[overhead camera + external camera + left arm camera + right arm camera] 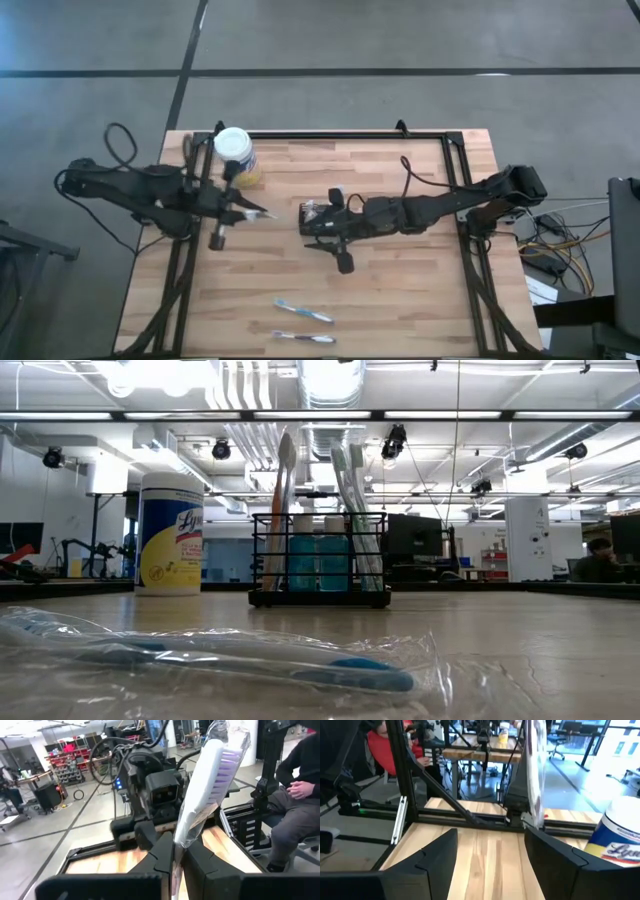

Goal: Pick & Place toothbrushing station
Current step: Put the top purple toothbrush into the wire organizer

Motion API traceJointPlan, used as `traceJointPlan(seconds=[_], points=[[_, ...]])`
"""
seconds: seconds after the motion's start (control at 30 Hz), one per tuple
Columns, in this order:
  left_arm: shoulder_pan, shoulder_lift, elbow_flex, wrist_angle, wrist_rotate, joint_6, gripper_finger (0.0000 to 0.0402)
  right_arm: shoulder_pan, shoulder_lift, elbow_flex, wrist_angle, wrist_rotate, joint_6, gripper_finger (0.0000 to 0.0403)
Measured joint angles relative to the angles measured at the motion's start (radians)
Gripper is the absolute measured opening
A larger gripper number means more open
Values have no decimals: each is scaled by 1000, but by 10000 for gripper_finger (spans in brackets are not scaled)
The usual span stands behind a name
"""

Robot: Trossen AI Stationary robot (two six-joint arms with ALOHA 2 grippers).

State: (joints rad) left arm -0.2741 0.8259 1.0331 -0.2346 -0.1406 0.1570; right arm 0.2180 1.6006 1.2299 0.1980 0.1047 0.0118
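Note:
The black wire-mesh caddy (pixel 320 565) stands on the table near its middle, with several toothbrushes upright in it. In the high view the caddy (pixel 312 211) is partly hidden by my right gripper (pixel 308 226). That gripper is open and empty (pixel 490 850) and held up off the table, out of the low view. My left gripper (pixel 243 212) is left of the caddy. It is shut on a plastic-wrapped toothbrush (pixel 210 775) with purple-white bristles. The toothbrush is clear of the table. My left gripper pinches the wrapped toothbrush's handle (pixel 181 836) between its two fingers, over the clear plastic. The brush lies along the fingers and sticks out past their tips. Its bristle head (pixel 226 760) points toward the table's right, at my right gripper.
A yellow round tub with a white lid (pixel 236 156) stands at the far left and shows in the low view (pixel 170 532). Two more wrapped toothbrushes (pixel 303 312) lie near the table's front edge, one close to the low camera (pixel 250 660). A seated person (pixel 300 795) is beyond the table's right side.

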Motion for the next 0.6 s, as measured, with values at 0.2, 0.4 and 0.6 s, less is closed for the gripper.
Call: traceJointPlan(seconds=[0.2, 0.4, 0.6], points=[[0, -129, -36, -176, -10, -31, 22, 21, -71, -21, -31, 0, -27, 213], [0, -246, -181, -173, -17, -85, 22, 21, -191, -130, -15, 0, -37, 145], [0, -442, -389, 25, -74, -90, 22, 23, -352, -345, 151, -3, -12, 55]])
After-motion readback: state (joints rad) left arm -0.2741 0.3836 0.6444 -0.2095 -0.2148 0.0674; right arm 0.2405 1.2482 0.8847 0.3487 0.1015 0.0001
